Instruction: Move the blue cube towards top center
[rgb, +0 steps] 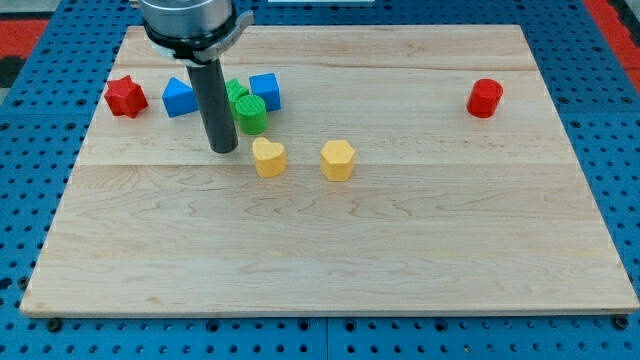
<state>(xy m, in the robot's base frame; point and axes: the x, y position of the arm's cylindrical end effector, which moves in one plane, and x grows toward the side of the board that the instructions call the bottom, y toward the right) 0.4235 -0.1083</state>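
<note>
The blue cube (265, 91) sits on the wooden board (400, 240) in the upper left part. Left of it lies a green block (236, 92), partly hidden by the rod, and a green cylinder (251, 113) touches it below. My tip (224, 148) rests on the board below and left of the blue cube, just left of the green cylinder and of a yellow heart-shaped block (268, 157). A blue triangular block (179, 97) lies left of the rod.
A red star-shaped block (126, 96) lies at the far left. A yellow hexagonal block (338, 160) lies right of the yellow heart. A red cylinder (485, 97) stands at the upper right.
</note>
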